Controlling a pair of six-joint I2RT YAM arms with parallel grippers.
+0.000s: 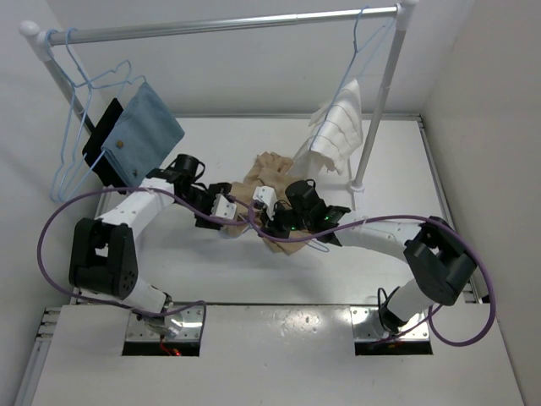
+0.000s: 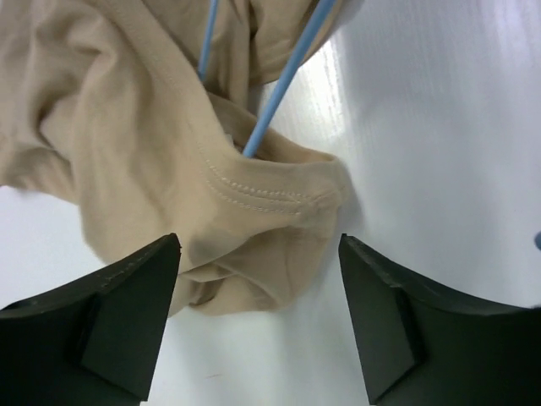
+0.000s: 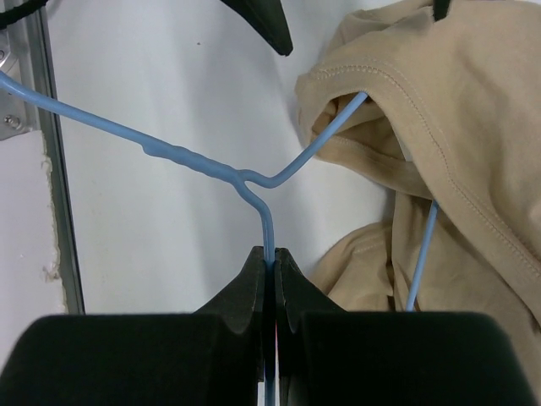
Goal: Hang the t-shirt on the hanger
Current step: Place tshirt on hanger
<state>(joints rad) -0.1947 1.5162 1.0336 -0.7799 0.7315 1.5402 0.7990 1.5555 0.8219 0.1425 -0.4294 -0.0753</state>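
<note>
Two hands: the right hand (image 3: 272,254) pinches the blue wire hanger (image 3: 203,165) by one shoulder; the left hand (image 2: 258,249) spreads wide above the tan t-shirt (image 2: 127,127) on the desk (image 2: 439,127).

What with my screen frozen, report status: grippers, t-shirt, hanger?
Left gripper open over t-shirt. Right gripper shut on hanger. Hanger partly inside t-shirt. Nothing blocking.

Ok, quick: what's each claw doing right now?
Left claw: open, gripping nothing, with the t-shirt just in front of it.
Right claw: closed on the hanger, at one shoulder.
</note>
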